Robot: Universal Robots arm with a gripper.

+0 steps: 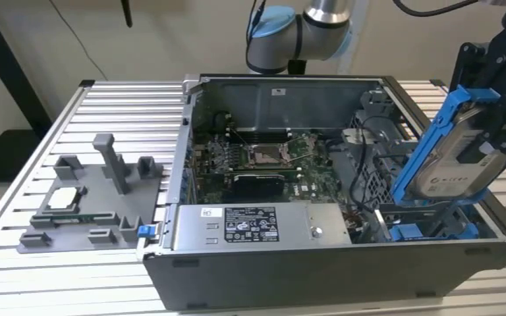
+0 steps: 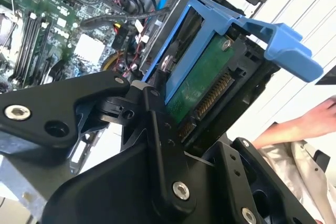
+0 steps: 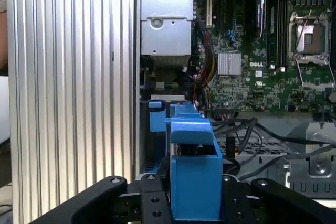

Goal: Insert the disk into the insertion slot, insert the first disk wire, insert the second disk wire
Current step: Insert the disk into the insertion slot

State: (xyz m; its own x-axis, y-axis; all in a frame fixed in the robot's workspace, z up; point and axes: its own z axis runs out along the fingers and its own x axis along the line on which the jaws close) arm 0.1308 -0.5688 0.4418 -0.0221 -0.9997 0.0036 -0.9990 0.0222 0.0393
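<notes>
**Step one in hand: disk over slot, not seated**

Pincer (image 1: 489, 135) is gripping the disk (image 1: 450, 164), which is hanging tilted above the slot (image 1: 433, 220). Judgement: seating is calling for squaring the disk to the bay. Cables (image 1: 363, 168) are crowding one side and the case wall (image 1: 499, 230) the other, leaving open room above.

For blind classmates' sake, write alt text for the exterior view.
The robot's pincer holds the disk, a silver drive in a blue frame, tilted above the open computer case at the exterior view's right. Inside lie a green motherboard and a grey power supply; a grey fixture sits on the slatted table at the exterior view's left.
</notes>
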